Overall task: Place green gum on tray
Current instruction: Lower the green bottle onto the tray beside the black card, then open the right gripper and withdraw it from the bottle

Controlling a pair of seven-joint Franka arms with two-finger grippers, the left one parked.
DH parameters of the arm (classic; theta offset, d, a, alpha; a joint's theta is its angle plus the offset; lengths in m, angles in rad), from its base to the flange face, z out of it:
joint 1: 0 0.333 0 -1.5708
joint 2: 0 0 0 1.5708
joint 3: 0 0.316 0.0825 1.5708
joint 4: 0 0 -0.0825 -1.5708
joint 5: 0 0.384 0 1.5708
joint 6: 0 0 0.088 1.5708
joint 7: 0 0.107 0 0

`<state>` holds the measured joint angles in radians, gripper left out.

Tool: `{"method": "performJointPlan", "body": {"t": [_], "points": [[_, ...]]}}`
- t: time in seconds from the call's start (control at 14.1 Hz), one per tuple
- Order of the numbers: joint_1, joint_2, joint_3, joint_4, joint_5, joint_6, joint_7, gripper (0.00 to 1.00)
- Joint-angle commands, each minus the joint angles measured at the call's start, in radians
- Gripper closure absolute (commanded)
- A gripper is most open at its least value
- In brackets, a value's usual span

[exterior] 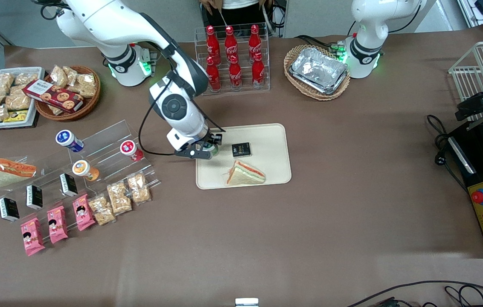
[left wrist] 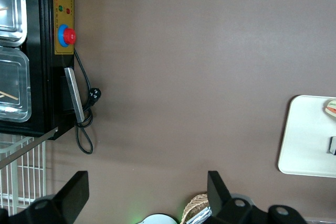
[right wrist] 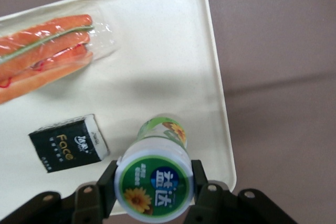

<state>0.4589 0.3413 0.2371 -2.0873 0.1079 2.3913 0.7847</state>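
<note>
right-arm gripper [right wrist: 153, 192] clenched on green gum [right wrist: 154, 176], hanging over tray [right wrist: 199, 72] edge, near black packet [right wrist: 68, 142] and sandwich [right wrist: 44, 51]; carry looks done, lowering and release left

One tray [exterior: 273, 145] is carrying one sandwich [exterior: 245, 174] and one black box [exterior: 241, 149]. Above its edge, one gripper [exterior: 206, 150] is clasping one green gum [right wrist: 153, 181] in its jaws. Toward the working arm's end from the tray, three more black boxes [exterior: 33, 197], three pink packets [exterior: 57, 224] and three other gum bottles [exterior: 84, 169] are sitting. Six cola bottles [exterior: 234, 57] are standing farther from the front camera than the tray.
</note>
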Motion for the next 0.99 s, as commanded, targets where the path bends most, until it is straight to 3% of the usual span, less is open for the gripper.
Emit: {"method": "performJointPlan", "body": {"t": [0.0,0.21,0.42,0.57,0.71,0.85,0.92], "points": [[0.035,0.024,-0.007,-0.005,-0.048,0.052,0.091,0.59],[0.055,0.048,-0.009,-0.004,-0.056,0.080,0.122,0.57],[0.057,0.061,-0.007,-0.004,-0.099,0.092,0.163,0.49],[0.057,0.065,-0.007,-0.004,-0.102,0.094,0.171,0.36],[0.053,0.065,-0.007,-0.002,-0.102,0.094,0.171,0.16],[0.047,0.059,-0.009,0.001,-0.100,0.089,0.171,0.02],[0.041,0.045,-0.009,0.003,-0.100,0.083,0.171,0.02]]}}
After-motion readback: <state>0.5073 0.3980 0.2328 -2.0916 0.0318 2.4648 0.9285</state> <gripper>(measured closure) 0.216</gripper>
